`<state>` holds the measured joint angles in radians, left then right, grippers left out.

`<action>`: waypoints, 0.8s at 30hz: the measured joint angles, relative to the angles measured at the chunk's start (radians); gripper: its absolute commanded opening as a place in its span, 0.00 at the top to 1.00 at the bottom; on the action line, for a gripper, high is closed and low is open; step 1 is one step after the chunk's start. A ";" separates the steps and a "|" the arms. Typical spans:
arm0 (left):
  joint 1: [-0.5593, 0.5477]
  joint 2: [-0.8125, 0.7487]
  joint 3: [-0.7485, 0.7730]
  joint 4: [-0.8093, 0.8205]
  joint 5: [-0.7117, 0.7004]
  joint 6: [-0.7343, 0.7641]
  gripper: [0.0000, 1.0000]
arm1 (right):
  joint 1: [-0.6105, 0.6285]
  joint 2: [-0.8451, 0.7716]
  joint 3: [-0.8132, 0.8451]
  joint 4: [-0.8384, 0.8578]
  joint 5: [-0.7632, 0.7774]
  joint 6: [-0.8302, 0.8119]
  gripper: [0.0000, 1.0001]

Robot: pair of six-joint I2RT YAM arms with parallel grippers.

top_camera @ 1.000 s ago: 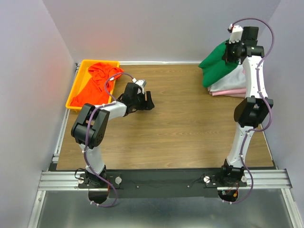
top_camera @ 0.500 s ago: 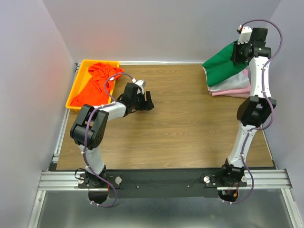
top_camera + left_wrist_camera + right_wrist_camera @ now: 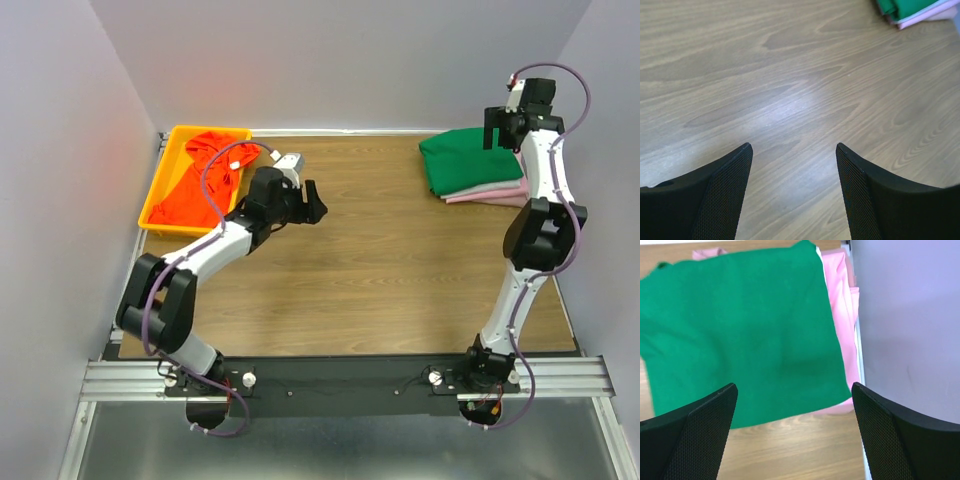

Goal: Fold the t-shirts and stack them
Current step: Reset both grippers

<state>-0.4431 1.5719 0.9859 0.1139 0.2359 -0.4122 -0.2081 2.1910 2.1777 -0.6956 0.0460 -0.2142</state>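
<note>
Nearest us, our left gripper (image 3: pixel 792 147) hovers over the bare table (image 3: pixel 380 270), at about ten o'clock from the board's middle, jaws spread wide and holding nothing. Farther out, also at ten o'clock, the orange-red t-shirt (image 3: pixel 195 180) lies crumpled in the yellow tray (image 3: pixel 215 130). At two o'clock, in the far corner, the green t-shirt (image 3: pixel 740 335) lies folded flat on the white and pink t-shirts (image 3: pixel 840 300). Our right gripper (image 3: pixel 795 386) hangs above them, jaws wide apart and empty.
</note>
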 measured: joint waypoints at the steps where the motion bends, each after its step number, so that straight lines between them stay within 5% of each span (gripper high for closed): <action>1: -0.002 -0.029 -0.005 -0.008 -0.005 0.000 0.25 | 0.000 -0.032 -0.040 0.010 0.000 0.013 0.00; 6: -0.004 -0.186 -0.023 -0.022 -0.043 -0.002 0.25 | 0.000 -0.179 -0.217 0.076 -0.035 0.080 0.00; 12: -0.005 -0.354 -0.035 -0.043 -0.100 -0.003 0.25 | 0.028 -0.479 -0.629 0.248 -0.164 0.200 0.00; 24: -0.011 -0.547 -0.044 -0.144 -0.147 0.018 0.25 | 0.299 -1.006 -1.221 0.385 -0.290 0.412 0.00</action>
<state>-0.4538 1.0252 0.9417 -0.0299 0.0891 -0.3939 0.0914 1.1851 0.9565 -0.3103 -0.2440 0.1974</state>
